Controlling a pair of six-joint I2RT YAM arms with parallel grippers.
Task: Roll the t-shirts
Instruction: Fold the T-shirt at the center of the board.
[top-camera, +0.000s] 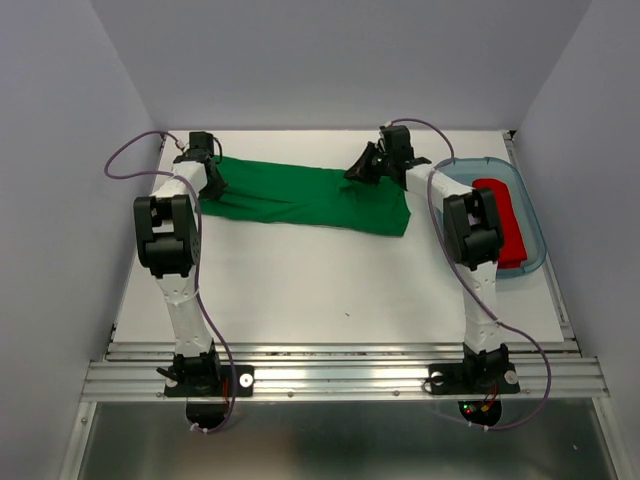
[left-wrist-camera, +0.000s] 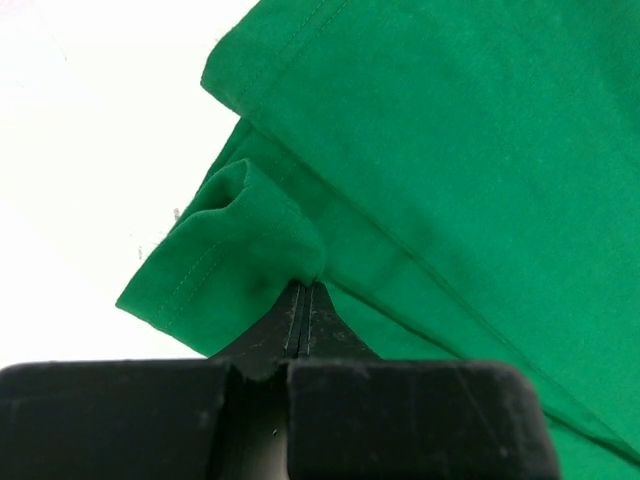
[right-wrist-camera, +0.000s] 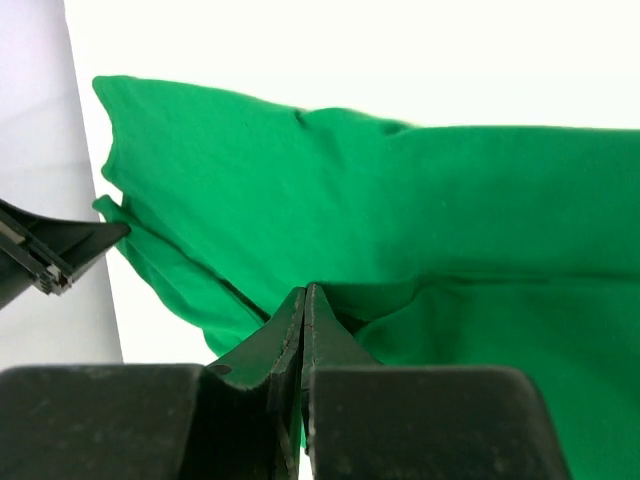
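The green t-shirt (top-camera: 300, 197) is lying folded into a long band across the upper middle of the top view, slanting from upper left toward right of centre on the white table (top-camera: 320, 290). The left gripper (top-camera: 210, 165) is pinching the band's left end, its fingers (left-wrist-camera: 290, 335) pressing together on a bunched sleeve hem. The right gripper (top-camera: 362, 168) is pinching the upper edge near the right end, jaws closed on a puckered fold. At the right edge, a red t-shirt (top-camera: 500, 215) is resting inside a blue tub (top-camera: 537, 228).

Bright, even light; table (left-wrist-camera: 60, 100) blown white.
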